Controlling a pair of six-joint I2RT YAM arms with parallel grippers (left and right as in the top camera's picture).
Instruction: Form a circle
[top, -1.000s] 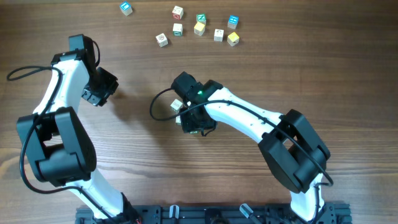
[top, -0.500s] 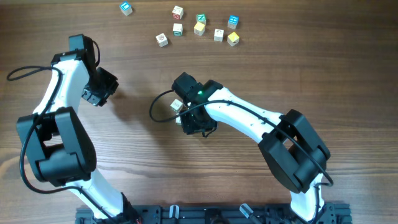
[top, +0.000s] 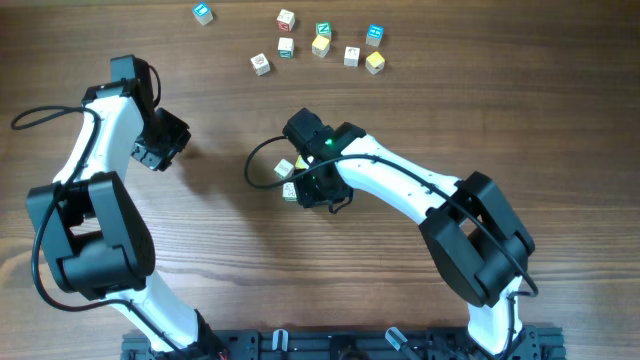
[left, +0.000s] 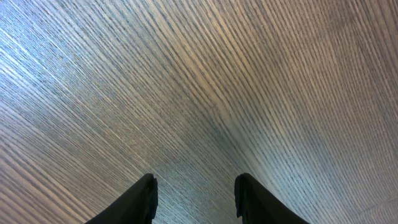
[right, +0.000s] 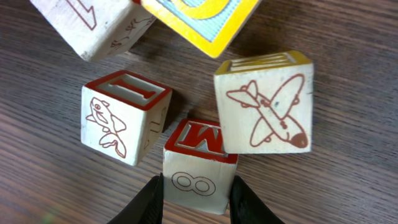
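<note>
My right fingers pinch the M cube at the near edge of the circle; left fingers hang half-open, empty, well apart over the worktop.

Left arm sits bent off to the side, left gripper fingers apart. Right arm reaches in, right gripper pinching a block.
</note>
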